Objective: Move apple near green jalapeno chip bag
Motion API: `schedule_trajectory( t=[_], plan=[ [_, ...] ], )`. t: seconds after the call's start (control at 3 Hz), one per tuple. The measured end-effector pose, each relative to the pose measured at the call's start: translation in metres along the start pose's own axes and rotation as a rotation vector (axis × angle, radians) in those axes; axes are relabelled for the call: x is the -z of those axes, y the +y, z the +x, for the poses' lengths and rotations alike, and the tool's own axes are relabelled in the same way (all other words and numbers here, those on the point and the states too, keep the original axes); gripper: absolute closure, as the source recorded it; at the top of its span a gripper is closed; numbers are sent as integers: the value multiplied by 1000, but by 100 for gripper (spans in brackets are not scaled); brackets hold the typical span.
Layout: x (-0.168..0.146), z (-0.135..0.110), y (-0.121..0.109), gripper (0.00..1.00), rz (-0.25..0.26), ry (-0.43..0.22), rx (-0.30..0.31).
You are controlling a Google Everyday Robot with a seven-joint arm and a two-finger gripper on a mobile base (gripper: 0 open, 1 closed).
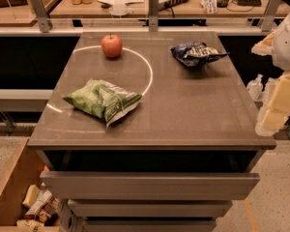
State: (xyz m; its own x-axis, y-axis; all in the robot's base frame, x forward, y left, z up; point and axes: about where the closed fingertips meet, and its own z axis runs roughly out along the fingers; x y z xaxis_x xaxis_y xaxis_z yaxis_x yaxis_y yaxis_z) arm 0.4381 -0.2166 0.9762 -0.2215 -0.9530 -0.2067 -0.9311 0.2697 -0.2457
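Note:
The apple (111,45) is small, round and red and stands upright at the far left of the grey table top (193,110). The green jalapeno chip bag (102,100) lies crumpled on the near left of the table, its white end towards the front edge. The apple sits well behind the bag, apart from it. My gripper (276,108) shows with the pale arm at the right edge of the camera view, off the table's right side, away from both things and holding nothing that I can see.
A dark blue chip bag (197,53) lies at the far right of the table. A white circle line (147,74) is marked on the top. Drawers (150,185) stick out below the front edge. A railing and a cluttered desk (150,4) stand behind.

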Motion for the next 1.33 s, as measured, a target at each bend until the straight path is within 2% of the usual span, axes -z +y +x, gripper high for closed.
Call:
schedule_trajectory(
  t=[0.33,0.67,1.0,1.33],
  plan=[
    [0,0,0,0,0,0,0],
    [-1,-15,-5,0,-12,-92,15],
    [-4,-66,-28,0,-28,-332,20],
    [0,-125,-35,0,-23,-549,-37]
  ],
)
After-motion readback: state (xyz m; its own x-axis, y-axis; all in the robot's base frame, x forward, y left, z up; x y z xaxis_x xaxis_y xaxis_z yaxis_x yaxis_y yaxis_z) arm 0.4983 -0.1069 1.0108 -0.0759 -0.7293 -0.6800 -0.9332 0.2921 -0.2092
